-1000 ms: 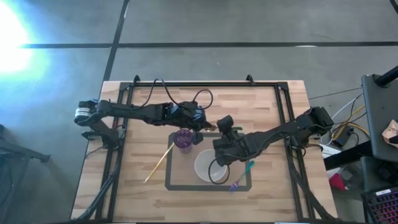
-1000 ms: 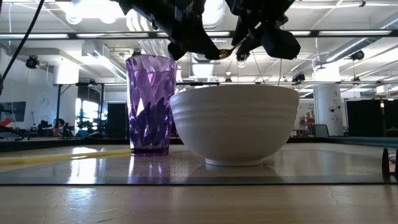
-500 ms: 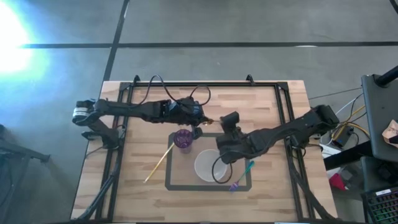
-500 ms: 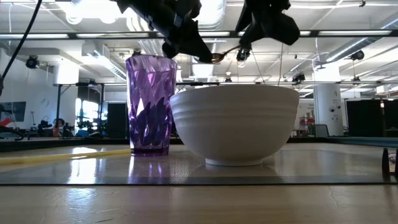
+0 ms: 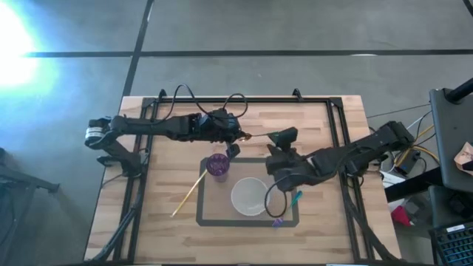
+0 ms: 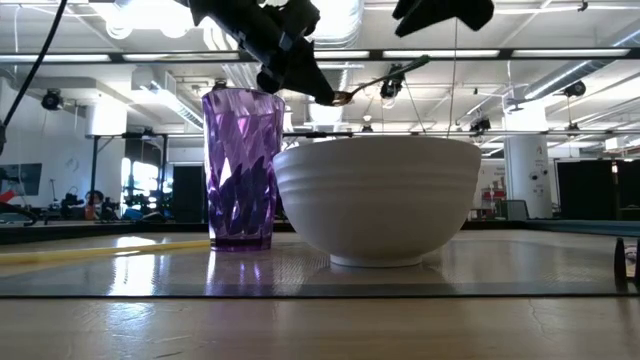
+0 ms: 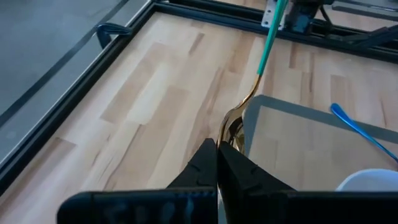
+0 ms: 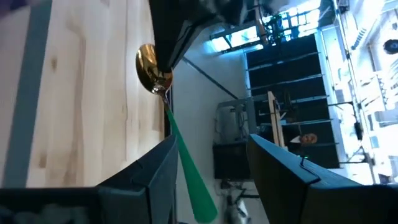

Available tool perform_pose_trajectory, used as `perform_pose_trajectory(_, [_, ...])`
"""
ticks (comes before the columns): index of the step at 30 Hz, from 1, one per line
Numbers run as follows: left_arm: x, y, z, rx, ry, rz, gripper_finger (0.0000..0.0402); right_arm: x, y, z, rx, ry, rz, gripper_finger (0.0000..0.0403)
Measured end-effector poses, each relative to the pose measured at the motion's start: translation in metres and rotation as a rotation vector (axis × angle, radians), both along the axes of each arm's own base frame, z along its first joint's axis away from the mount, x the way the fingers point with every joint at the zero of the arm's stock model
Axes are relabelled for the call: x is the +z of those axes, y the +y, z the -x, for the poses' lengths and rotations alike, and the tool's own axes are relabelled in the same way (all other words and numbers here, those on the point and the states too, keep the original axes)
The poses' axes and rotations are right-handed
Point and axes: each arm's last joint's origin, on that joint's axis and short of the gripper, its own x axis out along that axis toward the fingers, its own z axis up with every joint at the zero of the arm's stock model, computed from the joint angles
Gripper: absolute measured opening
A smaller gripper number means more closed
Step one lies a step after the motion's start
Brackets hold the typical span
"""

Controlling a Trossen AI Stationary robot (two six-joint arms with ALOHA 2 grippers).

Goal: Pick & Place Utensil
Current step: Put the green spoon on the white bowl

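Observation:
My left gripper [image 5: 236,137] hangs above the table, beyond the purple cup [image 5: 217,165], and is shut on a spoon [image 6: 378,80] with a gold bowl and a green handle. The handle slopes up toward my right gripper [image 5: 282,137], which is open. Seen from the right wrist, the handle [image 8: 189,168] runs between the two spread fingers without touching them. The white bowl [image 5: 250,196] stands on the dark-framed mat next to the cup. My left gripper pinches the spoon's gold bowl [image 7: 229,129] between its two fingertips, coming from the table's left and slanting down. The fingers lie along the spoon. It is lifted clear of the table, its green handle [image 7: 271,32] pointing away from the gripper and slightly up.
A yellow stick [image 5: 190,193] lies on the wood left of the mat. A teal and purple utensil [image 5: 288,209] lies at the mat's right edge. A black metal frame [image 5: 244,99] runs along the table's far and side edges.
My right gripper has opened and let go of the spoon's handle. It has risen, rolled, and drawn back toward the table's right edge. My left gripper has shifted a little toward the far edge, still holding the spoon by its bowl.

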Motion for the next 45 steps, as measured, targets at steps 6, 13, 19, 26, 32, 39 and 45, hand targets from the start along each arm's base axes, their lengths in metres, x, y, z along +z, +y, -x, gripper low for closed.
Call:
perform_pose_trajectory(6, [0.007, 0.006, 0.007, 0.015, -0.007, -0.013, 0.0, 0.022, 0.0, 0.02, -0.018, -0.154, -0.094, 0.0189])
perform_pose_trajectory(13, [0.027, 0.004, 0.022, 0.005, -0.066, -0.024, 0.0, 0.046, -0.007, 0.057, -0.048, -0.339, -0.37, 0.0189])
perform_pose_trajectory(19, [0.041, 0.001, 0.032, -0.016, -0.115, -0.021, 0.0, 0.045, -0.013, 0.079, -0.06, -0.393, -0.639, 0.0185])
perform_pose_trajectory(26, [0.04, -0.005, 0.03, -0.102, -0.17, 0.035, 0.0, 0.009, -0.014, 0.083, -0.086, -0.417, -0.665, 0.0176])
perform_pose_trajectory(32, [0.023, -0.013, 0.025, -0.187, -0.272, 0.097, 0.0, -0.02, -0.011, 0.077, -0.06, -0.483, -0.696, 0.0167])
perform_pose_trajectory(39, [0.013, -0.027, 0.023, -0.24, -0.337, 0.089, 0.0, -0.03, -0.006, 0.066, 0.06, -0.573, -0.676, 0.0158])
perform_pose_trajectory(45, [0.006, -0.039, 0.023, -0.266, -0.407, 0.061, 0.0, -0.026, -0.003, 0.06, 0.151, -0.664, -0.648, 0.0153])
